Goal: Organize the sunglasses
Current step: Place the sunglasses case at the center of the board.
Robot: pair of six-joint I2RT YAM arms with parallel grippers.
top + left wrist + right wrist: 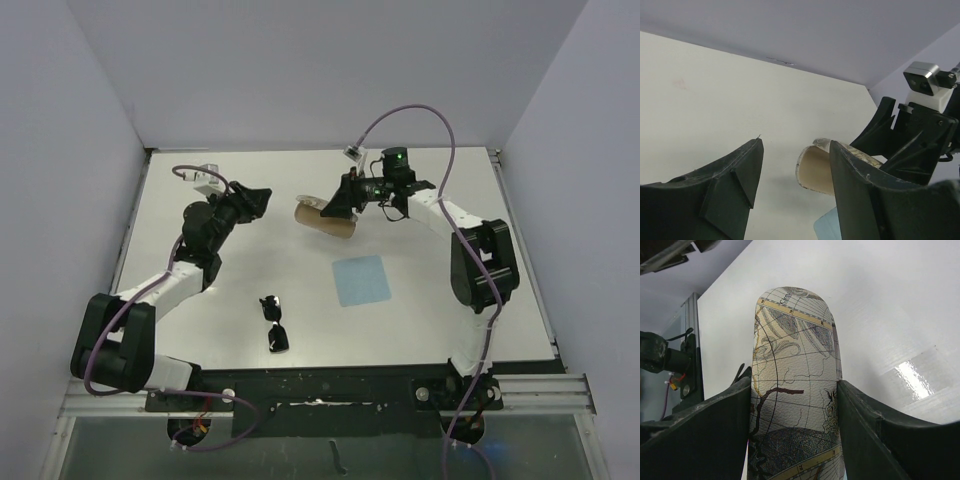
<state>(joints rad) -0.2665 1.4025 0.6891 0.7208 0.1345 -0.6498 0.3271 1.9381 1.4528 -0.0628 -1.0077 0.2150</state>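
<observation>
Sunglasses (274,322) lie flat on the white table (450,310), near-left of the blue cloth (361,280), clear of its edge and not touching it. Black frame, dark lenses, the pair running roughly near-to-far. Whether the arms are folded cannot be told from overhead. No gripper is anywhere close to them.

Blue cloth: square, light blue, spread flat.

Beyond the cloth, a little to its far-left, is the case (325,220). It is an oval tube, beige-grey, printed with an old-map pattern of grid lines and lettering, seen best from the right wrist (792,340). Its end turned away from the right arm shows a plain beige inner face in the left wrist view (815,172).

Right gripper (340,205), just beyond the cloth's far edge, is clamped on the case. In its own camera (791,382) one dark finger presses each long side, with the patterned body filling the gap between them. The case is lifted well clear of the table.

Left gripper (258,200), far-left of the cloth and level with the case, is partly open and holds nothing. Its own camera (796,143) shows bare table between the fingers, the case end just past the tips and a corner of the cloth low in that view
</observation>
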